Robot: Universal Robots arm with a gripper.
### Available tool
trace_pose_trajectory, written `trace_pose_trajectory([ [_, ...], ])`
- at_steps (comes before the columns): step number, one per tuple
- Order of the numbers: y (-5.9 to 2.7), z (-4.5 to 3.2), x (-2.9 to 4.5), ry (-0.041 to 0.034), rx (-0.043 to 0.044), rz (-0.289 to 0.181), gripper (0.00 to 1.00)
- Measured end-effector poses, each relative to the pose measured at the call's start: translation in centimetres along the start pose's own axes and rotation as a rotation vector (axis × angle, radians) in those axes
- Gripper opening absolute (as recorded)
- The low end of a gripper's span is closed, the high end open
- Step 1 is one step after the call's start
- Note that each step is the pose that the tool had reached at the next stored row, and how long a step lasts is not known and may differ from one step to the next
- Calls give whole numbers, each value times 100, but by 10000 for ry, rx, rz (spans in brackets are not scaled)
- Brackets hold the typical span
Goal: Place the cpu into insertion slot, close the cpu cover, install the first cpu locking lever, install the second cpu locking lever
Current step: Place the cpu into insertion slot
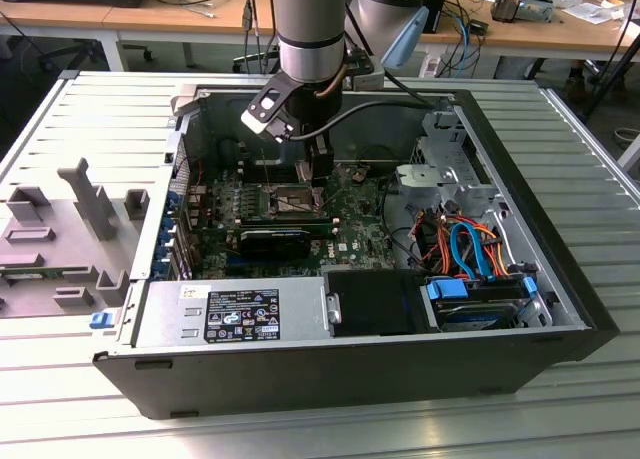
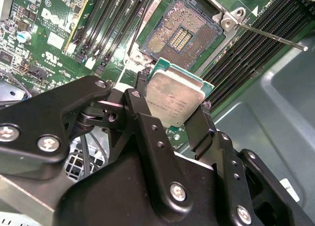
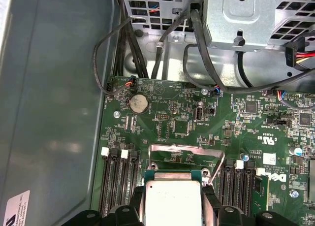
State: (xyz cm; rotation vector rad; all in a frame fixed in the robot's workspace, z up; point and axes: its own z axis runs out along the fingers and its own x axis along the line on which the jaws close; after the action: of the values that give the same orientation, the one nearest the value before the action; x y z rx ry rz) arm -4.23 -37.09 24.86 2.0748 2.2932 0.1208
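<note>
Pincer [image 2: 170, 108] pinches the cpu [image 2: 173, 94] by two opposite edges, flat, metal top toward my wrist. The chip hangs over the board, not seated. The insertion slot [image 2: 179, 35] lies open and bare just beyond the chip's far edge, past my fingertips, its sides roughly square with the chip's, by my judgement. In the first wrist view the cpu cover [image 3: 186, 148] stands raised beyond the chip.

cpu [image 3: 172, 204]: one edge runs off the first wrist view
insertion slot [image 2: 179, 36]: one corner tucked behind the cpu
</note>
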Motion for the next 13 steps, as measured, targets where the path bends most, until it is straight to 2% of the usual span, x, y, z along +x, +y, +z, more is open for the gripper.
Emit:
trace_pose_trajectory([
  [13, 0, 3, 0, -8, -2, 99, 55],
])
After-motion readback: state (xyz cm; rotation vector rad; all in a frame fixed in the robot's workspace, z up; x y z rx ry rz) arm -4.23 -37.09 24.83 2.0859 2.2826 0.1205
